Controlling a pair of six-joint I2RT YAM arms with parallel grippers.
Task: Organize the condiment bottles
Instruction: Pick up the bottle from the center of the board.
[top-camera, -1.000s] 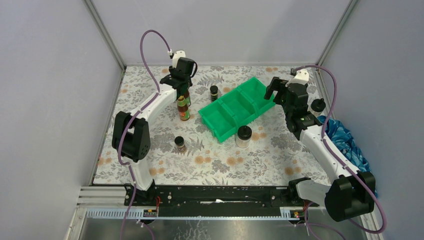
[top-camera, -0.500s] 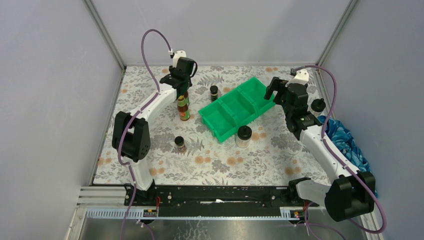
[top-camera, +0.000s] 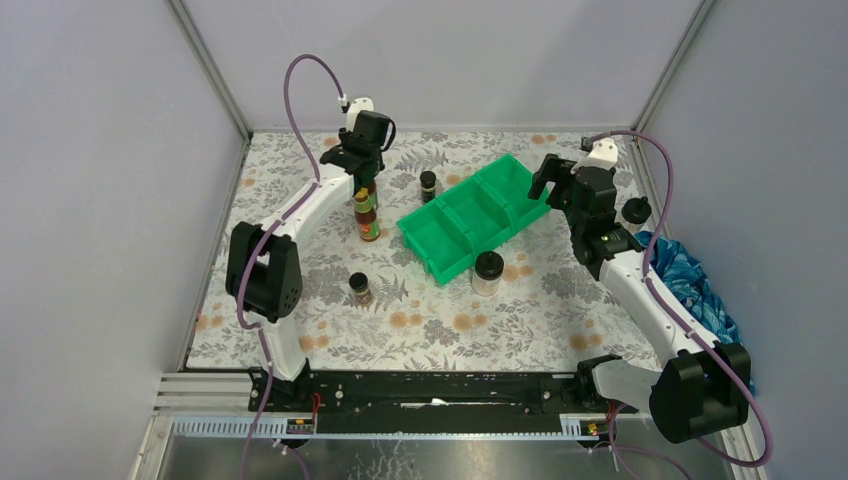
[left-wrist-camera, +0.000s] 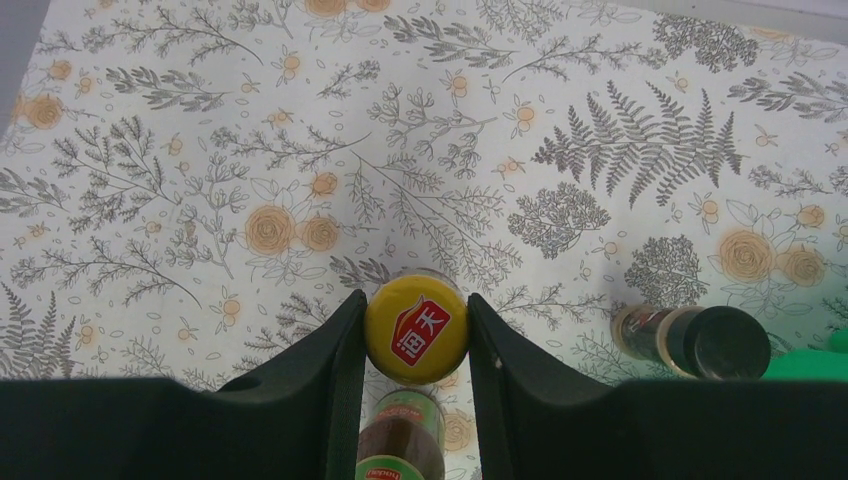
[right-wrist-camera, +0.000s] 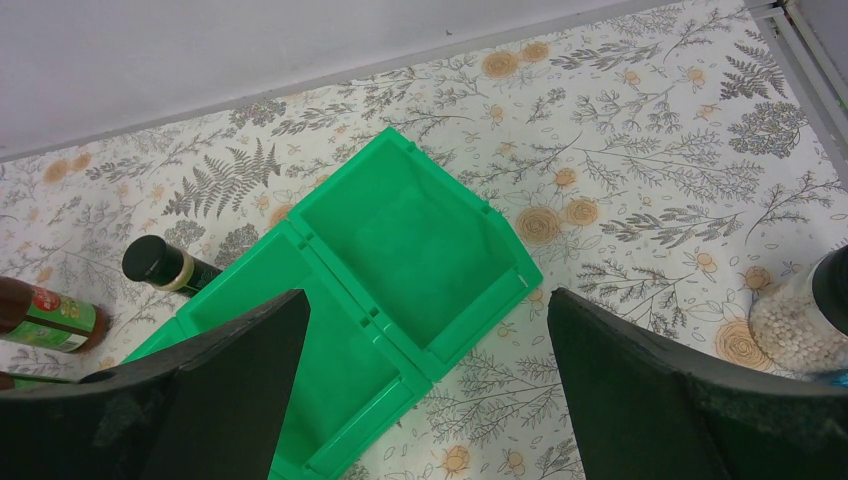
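Observation:
My left gripper is shut on the yellow cap of a tall brown bottle at the back left; I cannot tell whether the bottle is off the mat. The second yellow-capped bottle stands just in front of it. One dark jar stands left of the green bin and shows in the left wrist view. Another dark jar stands front left. One clear jar stands by the bin's front corner, another at the right. My right gripper hangs open over the bin's right end.
A crumpled blue cloth lies at the right edge beside the right arm. The floral mat is walled on three sides. The bin lies diagonally in the middle, its compartments showing nothing inside in the right wrist view.
My left gripper has shifted slightly up in the top view, still closed on the bottle cap. The right arm and the other bottles have not moved.

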